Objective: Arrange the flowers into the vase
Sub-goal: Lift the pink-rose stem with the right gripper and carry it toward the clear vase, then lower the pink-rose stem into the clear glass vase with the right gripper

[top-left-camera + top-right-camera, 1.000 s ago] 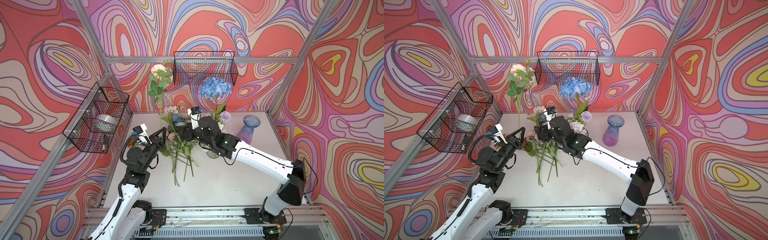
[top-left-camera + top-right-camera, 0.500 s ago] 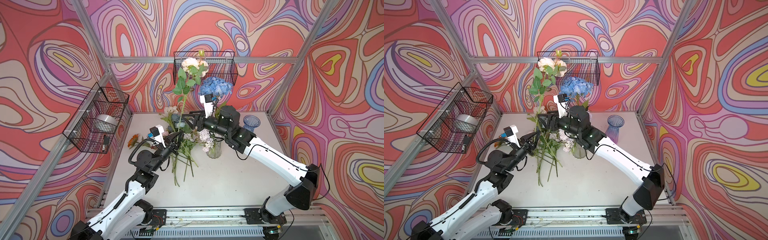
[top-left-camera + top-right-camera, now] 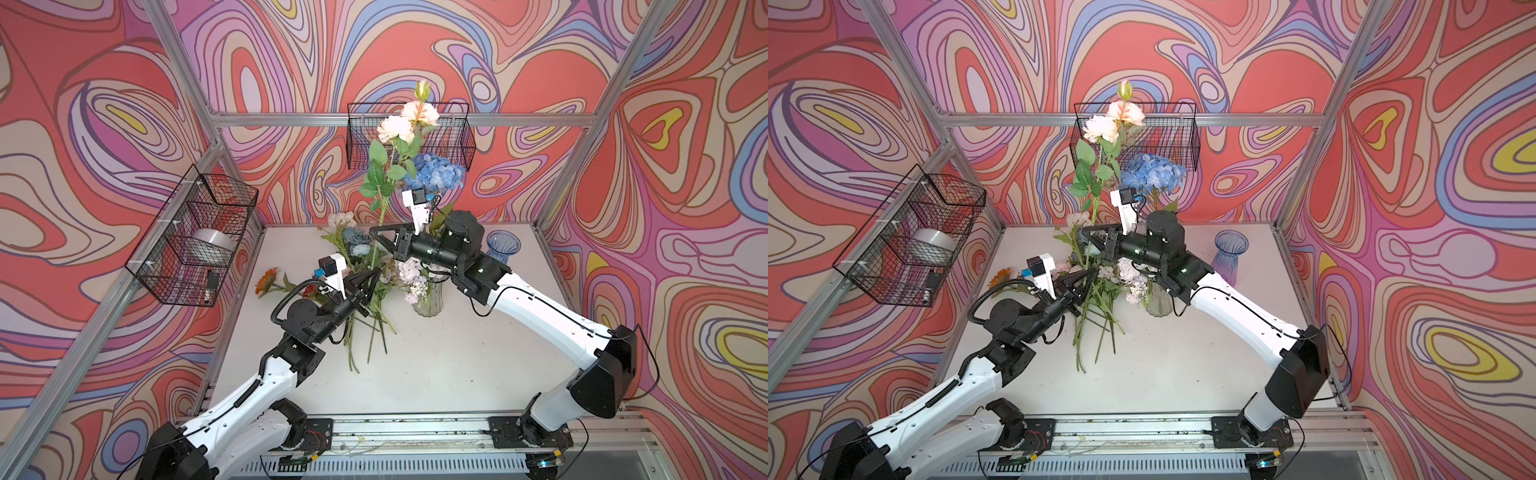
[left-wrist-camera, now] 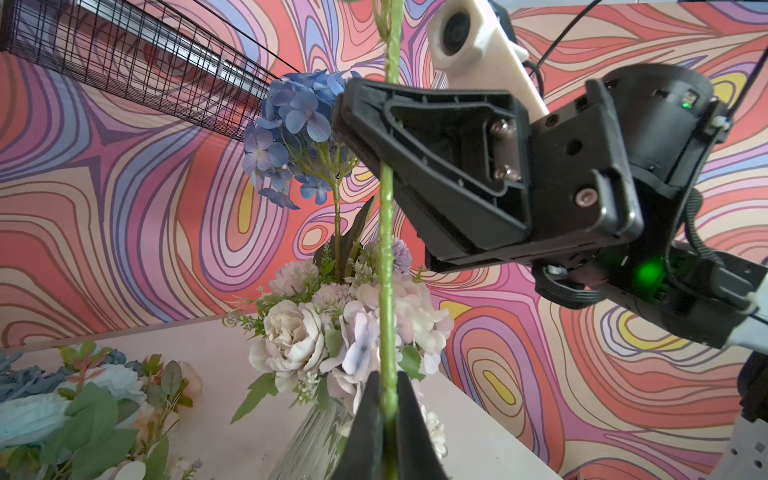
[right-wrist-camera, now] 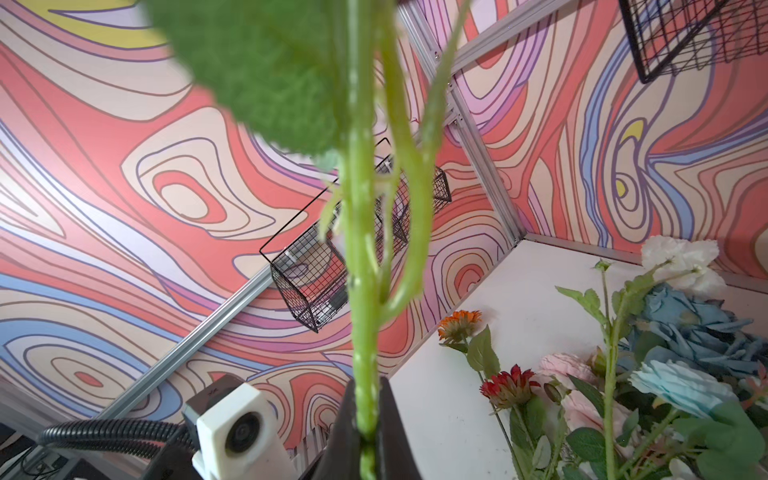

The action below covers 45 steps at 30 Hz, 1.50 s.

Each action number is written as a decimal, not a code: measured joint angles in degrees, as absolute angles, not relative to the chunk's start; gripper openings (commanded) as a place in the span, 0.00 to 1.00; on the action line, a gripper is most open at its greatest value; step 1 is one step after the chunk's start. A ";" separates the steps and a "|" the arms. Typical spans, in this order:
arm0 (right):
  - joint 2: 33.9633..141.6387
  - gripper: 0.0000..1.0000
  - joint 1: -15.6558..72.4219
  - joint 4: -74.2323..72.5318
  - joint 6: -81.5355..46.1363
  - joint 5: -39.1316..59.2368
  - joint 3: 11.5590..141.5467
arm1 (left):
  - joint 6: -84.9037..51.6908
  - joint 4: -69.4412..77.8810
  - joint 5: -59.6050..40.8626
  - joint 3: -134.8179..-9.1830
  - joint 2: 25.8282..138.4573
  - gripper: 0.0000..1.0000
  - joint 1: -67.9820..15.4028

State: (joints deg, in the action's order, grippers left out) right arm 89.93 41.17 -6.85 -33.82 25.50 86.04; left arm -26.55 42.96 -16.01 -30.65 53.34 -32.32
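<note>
Holding one peach flower (image 3: 379,183) upright between my two claws, above the loose flowers (image 3: 365,324) that lie left of the tabletop's (image 3: 457,365) middle. My left claw (image 3: 376,272) is closed on the lower stem, as the left wrist view (image 4: 386,399) shows. My right claw (image 3: 374,230) is closed on the same stem a little higher, just below the leaves, and the right wrist view (image 5: 365,415) shows the stem pinched between its tips. The blooms stand well above both claws, and the stem's lower end hangs clear of the tabletop among the loose stems.

The clear vase (image 3: 428,299) stands near the middle of the tabletop, just right of the held stem. It already carries a blue hydrangea (image 3: 436,174) and pale blooms. A blue vase (image 3: 502,245) stands empty at the far right corner, and an orange flower (image 3: 266,280) lies near the left edge.

I judge the step to be a handover, with the stem passing from one claw to the other. Next, my left claw should let go, so that my right claw alone carries the stem. That move calls for lifting the stem's end above the vase rim, then threading it down between the blooms already there without knocking the vase.
</note>
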 measured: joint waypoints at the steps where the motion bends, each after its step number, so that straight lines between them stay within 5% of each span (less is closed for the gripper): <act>1: 89.93 0.00 41.04 -6.85 -33.76 25.50 86.02 | -26.26 42.87 -15.97 -30.65 53.30 0.85 -32.34; 2: 89.93 0.00 40.86 -6.74 -33.67 25.50 85.97 | -26.11 42.85 -15.70 -30.65 53.12 0.99 -32.45; 14: 77.21 0.00 39.83 11.29 -22.65 16.99 85.97 | -26.15 38.98 -6.26 -30.65 51.29 1.00 -32.75; 22: 59.09 0.00 39.79 20.38 -14.13 -5.69 82.91 | -26.57 37.98 -2.81 -30.68 57.60 1.00 -32.75; 30: 54.11 0.00 39.33 11.22 -2.98 -26.24 68.51 | -26.96 36.88 -3.84 -33.17 62.76 1.00 -32.75; 36: 57.10 0.00 36.32 2.42 -0.54 -27.07 63.20 | -27.70 36.86 -4.01 -33.89 64.07 1.00 -32.75; 45: 62.11 0.00 30.37 -6.96 -8.21 -15.90 62.52 | -27.66 35.81 -2.81 -33.87 64.07 1.00 -32.75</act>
